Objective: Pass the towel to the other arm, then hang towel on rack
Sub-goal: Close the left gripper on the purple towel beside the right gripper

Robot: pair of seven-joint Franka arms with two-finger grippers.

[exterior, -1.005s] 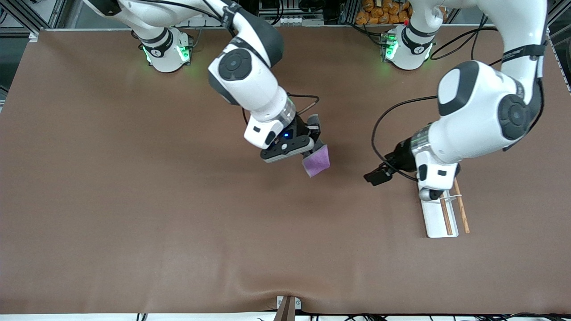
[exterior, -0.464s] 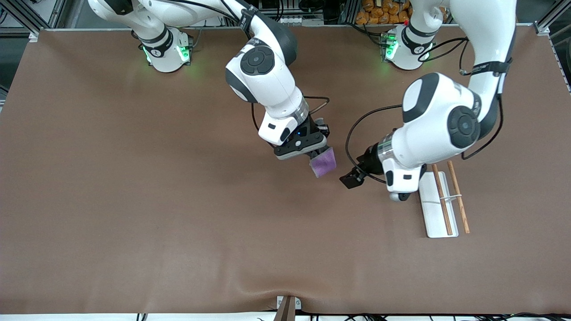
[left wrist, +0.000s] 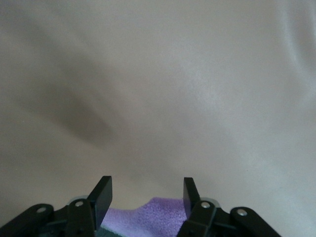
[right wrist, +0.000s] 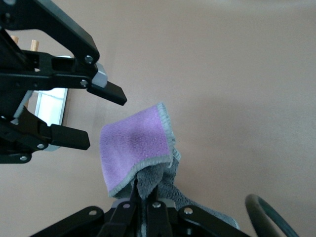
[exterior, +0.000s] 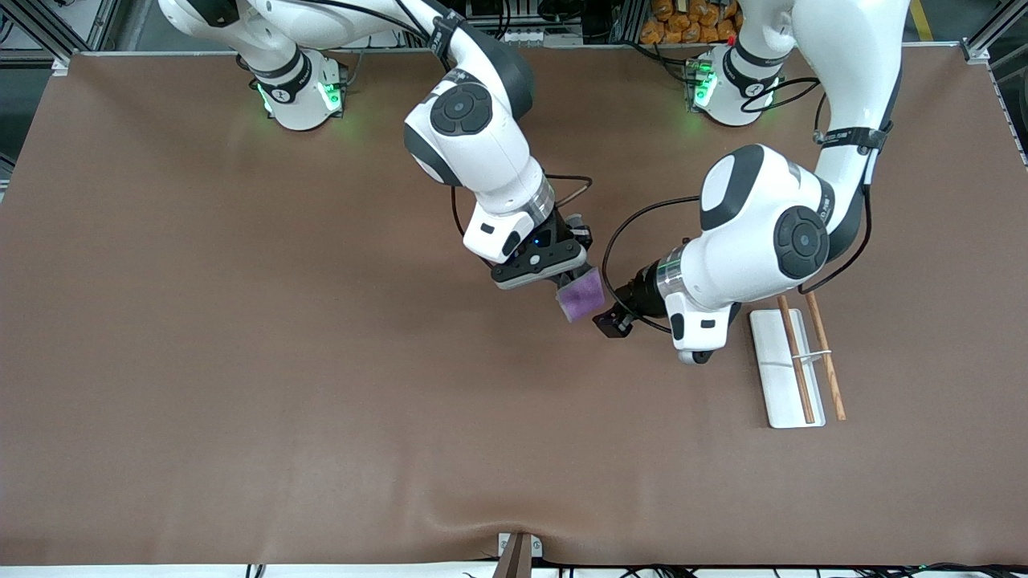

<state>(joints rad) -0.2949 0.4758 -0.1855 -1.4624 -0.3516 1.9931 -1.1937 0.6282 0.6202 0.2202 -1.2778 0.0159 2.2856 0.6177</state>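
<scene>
Mid-handover: the right gripper (exterior: 562,277) clamps the purple towel (exterior: 581,294). The left gripper (right wrist: 94,116), jaws parted, flanks its free edge. Next, it must pinch before release.

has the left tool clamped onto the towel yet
No, the left tool has its jaws apart beside the purple towel, which only the right tool pinches.

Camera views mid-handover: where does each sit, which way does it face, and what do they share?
Front view: high across the table, facing both bases; shows both arms, the right end effector shut on the small purple-and-grey cloth towel, and the white tray rack with brown rods.
Left wrist view: looks past the left end effector, fingers apart at the towel.
Right wrist view: looks past the right end effector, showing the left end effector.
All share the towel.
</scene>
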